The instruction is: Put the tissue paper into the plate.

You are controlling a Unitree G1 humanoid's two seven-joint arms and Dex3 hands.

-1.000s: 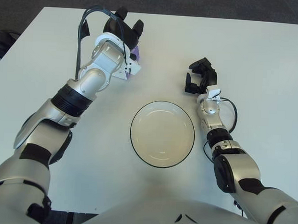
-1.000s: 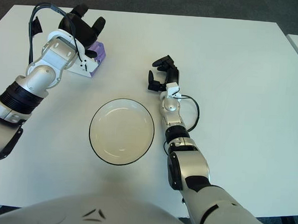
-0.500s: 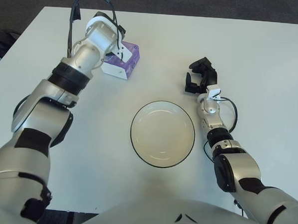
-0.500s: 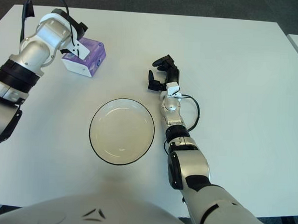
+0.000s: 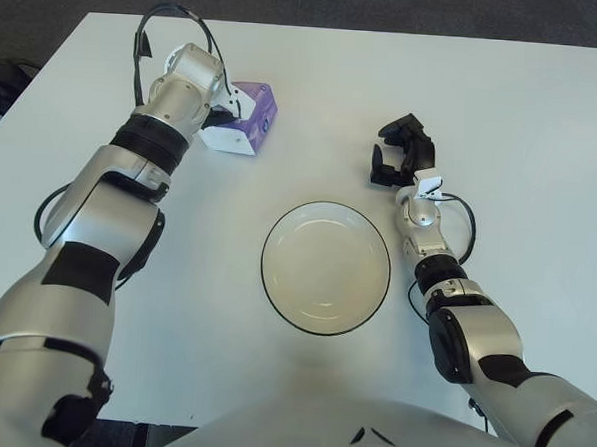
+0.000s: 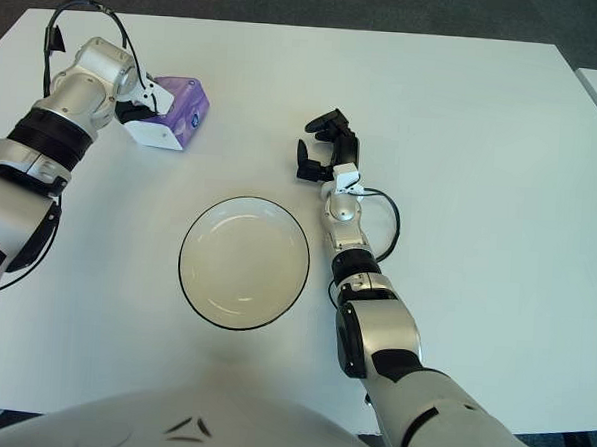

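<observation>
The purple-and-white rectangular tissue packet (image 5: 242, 120) is lying flat on the white worktop (image 5: 524, 125), toward its far left corner and well apart from the plate. The left robot hand (image 5: 217, 106) is sitting right against the packet's left side, touching it — its fingers are mostly hidden behind the silver wrist, so whether they are closing on the packet or merely resting beside it cannot be told. The round white plate with a dark rim (image 5: 325, 267) is standing near the middle of the worktop, closer to the near edge, and is holding nothing. The right robot hand (image 5: 400, 154) is showing just beyond the plate's far right side, its black fingers curling loosely inward and gripping nothing — whether it is touching the worktop is unclear.
</observation>
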